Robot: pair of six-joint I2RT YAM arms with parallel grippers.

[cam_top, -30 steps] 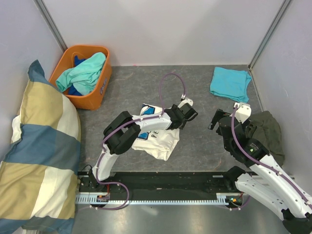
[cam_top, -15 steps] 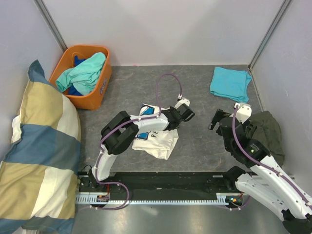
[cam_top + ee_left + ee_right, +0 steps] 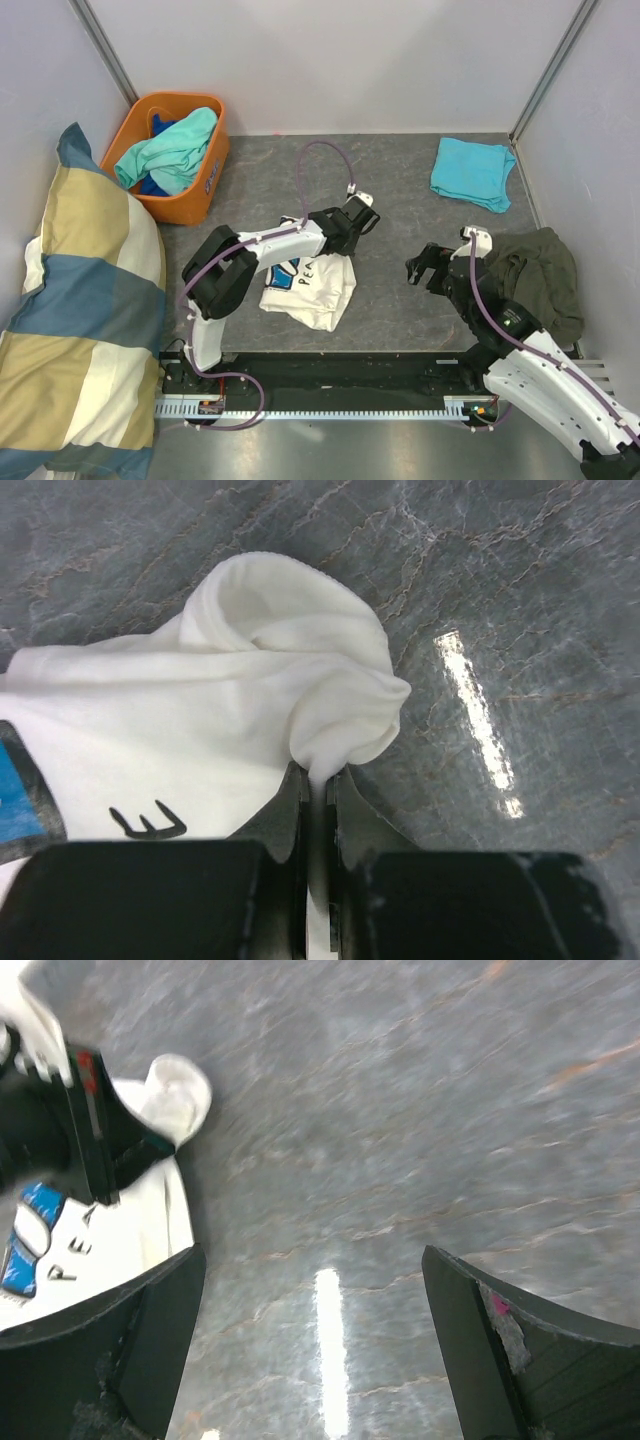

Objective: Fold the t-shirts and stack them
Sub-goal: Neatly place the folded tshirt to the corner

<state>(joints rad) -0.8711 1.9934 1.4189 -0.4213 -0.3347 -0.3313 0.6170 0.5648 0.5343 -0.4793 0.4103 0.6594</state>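
1. The left claw (image 3: 318, 780) is pinched shut on one bunched corner of the cream-white shirt (image 3: 308, 288).
2. Seen from the top, the rest of that shirt lies on the table (image 3: 270, 170) toward 7 o'clock from the claw. Its long way runs from about 11 o'clock to 5 o'clock.
3. The right claw (image 3: 312, 1260) has its fingers wide apart and holds nothing. The shirt is at 9 o'clock from it, near but not touching.
4. The left arm is nearer, so I think it is the one to pull the corner and spread the shirt flat.
5. The orange basket (image 3: 190, 205) sits at 10 o'clock on the table. Inside, a mint-green shirt (image 3: 170, 150) is piled on a blue shirt (image 3: 152, 186).
6. The turquoise shirt (image 3: 473, 172) lies folded at 2 o'clock.
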